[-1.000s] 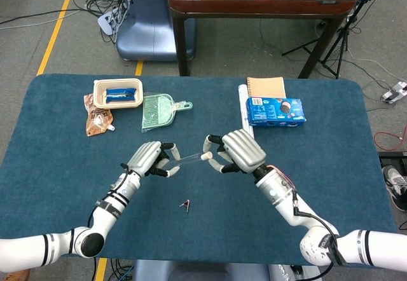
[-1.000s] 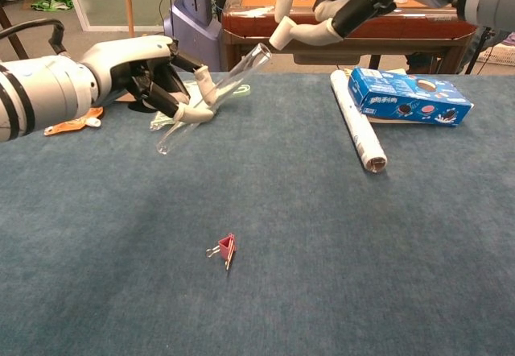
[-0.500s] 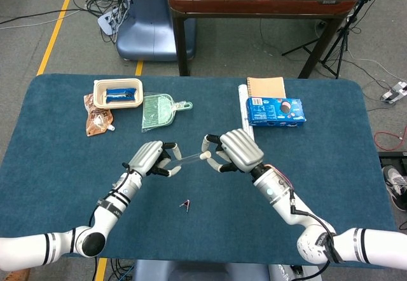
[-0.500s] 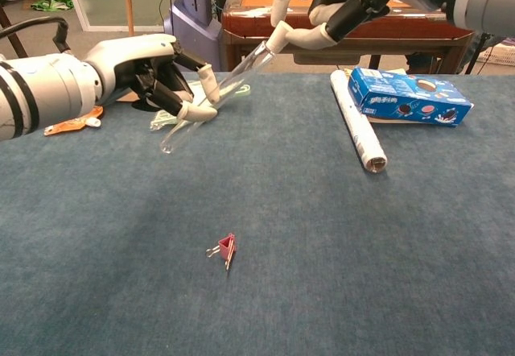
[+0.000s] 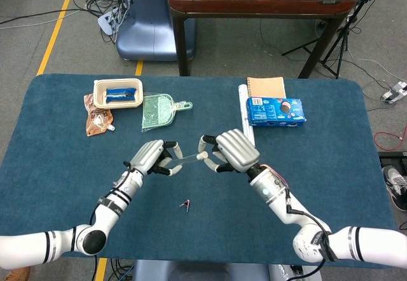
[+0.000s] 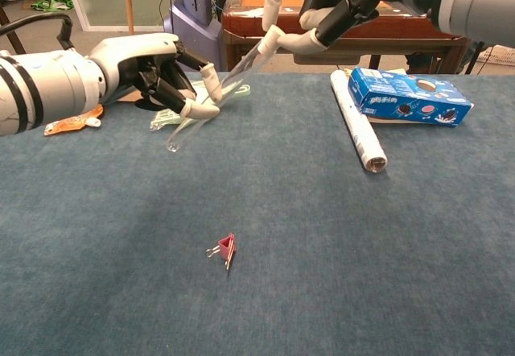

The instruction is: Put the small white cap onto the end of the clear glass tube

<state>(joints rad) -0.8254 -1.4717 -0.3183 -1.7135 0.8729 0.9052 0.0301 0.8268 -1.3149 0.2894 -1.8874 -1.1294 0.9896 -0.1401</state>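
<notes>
Blue box [image 6: 409, 95], pale green dustpan [image 5: 159, 110], seemingly pink clip [image 6: 226, 250], teal tablecloth [image 6: 338, 243].

The left robot hand [image 5: 150, 157] is raised above the bench [image 5: 57, 166], fingers curled. The right robot hand [image 5: 230, 152] is held opposite it, fingertips pinched together.

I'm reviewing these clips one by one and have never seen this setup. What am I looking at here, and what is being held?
Two robot arms with human-like hands work over a blue table. One picture looks down from the robot's head, the other forward from its chest. The left hand holds a clear glass tube slanted in the air; the right hand presses a small white cap at its upper end. On the table lie a red clip, a blue box, a notebook, a green dustpan and a tray.
</notes>
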